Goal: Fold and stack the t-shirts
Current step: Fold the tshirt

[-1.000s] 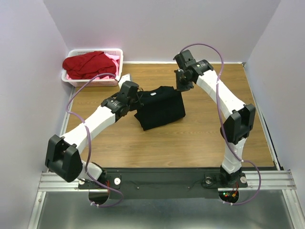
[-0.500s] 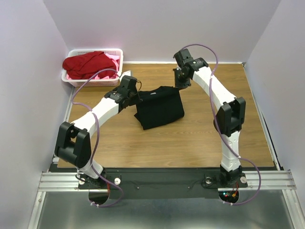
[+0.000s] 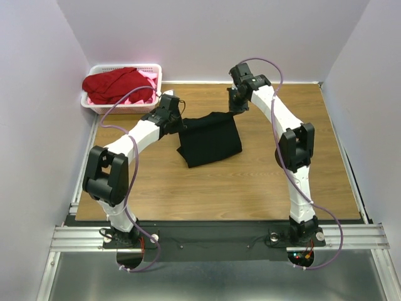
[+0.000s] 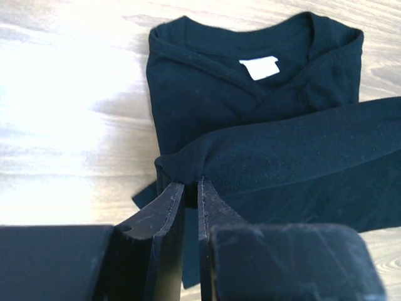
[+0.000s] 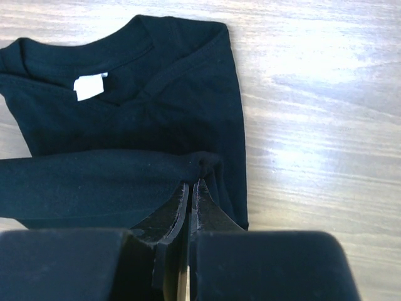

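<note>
top view: the black t-shirt (image 3: 210, 143) lies on the middle of the table (image 3: 250, 182), between the arms. the red shirt (image 3: 116, 83) sits well apart in the basket (image 3: 93, 105) at the far left corner. i'm mid-fold: the left gripper (image 3: 178, 123) and right gripper (image 3: 235, 108) each pinch one end of a doubled edge stretched between them. against a second ago, both arms have reached further out, elbows forward, and that edge is now drawn straighter toward the far side.

left wrist: jaws nearly closed on a bunched corner of cloth, held over the collar end with its white tag (image 4: 259, 67).

right wrist: jaws all but shut on the other corner, the same layer raised above the collar.

next, i judge, lower the edge evenly onto the collar end, keeping both corners level, then release together.
</note>
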{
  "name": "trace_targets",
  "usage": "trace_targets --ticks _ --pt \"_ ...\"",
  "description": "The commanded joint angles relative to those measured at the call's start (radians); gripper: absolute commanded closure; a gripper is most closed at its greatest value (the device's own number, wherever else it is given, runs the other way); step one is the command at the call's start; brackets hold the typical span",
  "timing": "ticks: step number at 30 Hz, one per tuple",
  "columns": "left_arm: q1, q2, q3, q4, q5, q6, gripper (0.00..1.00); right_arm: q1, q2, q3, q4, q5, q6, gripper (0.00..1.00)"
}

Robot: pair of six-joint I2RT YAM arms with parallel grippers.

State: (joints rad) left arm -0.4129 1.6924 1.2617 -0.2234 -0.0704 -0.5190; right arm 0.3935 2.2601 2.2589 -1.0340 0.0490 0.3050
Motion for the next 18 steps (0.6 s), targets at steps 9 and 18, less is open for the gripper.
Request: trace_targets --ticks 9,18 --pt "0.033 0.069 0.079 0.048 0.003 0.082 1.0 -0.064 0.038 -0.019 0.13 0.038 -0.03 0.99" --pt "0.033 0.041 0.079 0.081 0.004 0.093 1.0 -0.073 0.012 -0.056 0.158 0.043 -0.014 0.99"
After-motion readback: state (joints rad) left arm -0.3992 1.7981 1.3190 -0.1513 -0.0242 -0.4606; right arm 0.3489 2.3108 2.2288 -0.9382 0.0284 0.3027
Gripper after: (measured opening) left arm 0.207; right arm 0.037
